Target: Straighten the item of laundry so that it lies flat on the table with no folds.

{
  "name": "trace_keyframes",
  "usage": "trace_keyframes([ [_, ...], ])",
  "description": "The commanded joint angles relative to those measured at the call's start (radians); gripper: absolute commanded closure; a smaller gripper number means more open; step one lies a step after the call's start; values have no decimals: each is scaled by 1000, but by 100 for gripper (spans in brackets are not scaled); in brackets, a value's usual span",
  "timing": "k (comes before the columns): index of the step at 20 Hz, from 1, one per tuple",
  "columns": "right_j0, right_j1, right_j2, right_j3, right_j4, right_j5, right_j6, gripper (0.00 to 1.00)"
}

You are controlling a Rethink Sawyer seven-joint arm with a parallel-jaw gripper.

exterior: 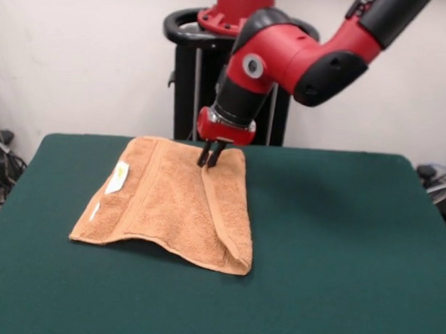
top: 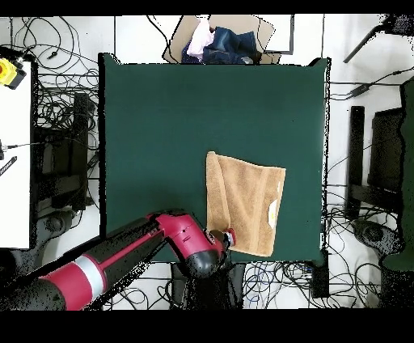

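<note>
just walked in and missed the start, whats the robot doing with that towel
The red and black arm has its gripper down on the far edge of the orange-tan towel, which lies on the green table. Its fingers look pinched together at a fold there. The towel is not flat yet: one side strip is doubled over along a raised crease, and the white tag shows on the other side.

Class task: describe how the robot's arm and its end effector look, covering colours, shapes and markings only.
The arm has glossy red rounded shells joined by black sections, with a round grey cap on one joint. Seen from above, a light grey band rings its red link. A black wrist narrows to a red collar, below which the end effector shows short, thin black fingers.
</note>
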State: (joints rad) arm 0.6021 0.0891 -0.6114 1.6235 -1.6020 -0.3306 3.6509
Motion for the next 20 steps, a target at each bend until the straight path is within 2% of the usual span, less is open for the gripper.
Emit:
trace_keyframes([
  [1,-79,35,206,-13,298,51,-230,100],
  [4,-71,49,164,17,417,-25,-321,100],
  [10,-73,57,139,78,490,-127,-447,100],
  [13,-82,75,109,109,554,-191,-552,100],
  [16,-123,47,106,144,541,-235,-635,100],
  [20,-129,-24,144,174,450,-217,-596,100],
])
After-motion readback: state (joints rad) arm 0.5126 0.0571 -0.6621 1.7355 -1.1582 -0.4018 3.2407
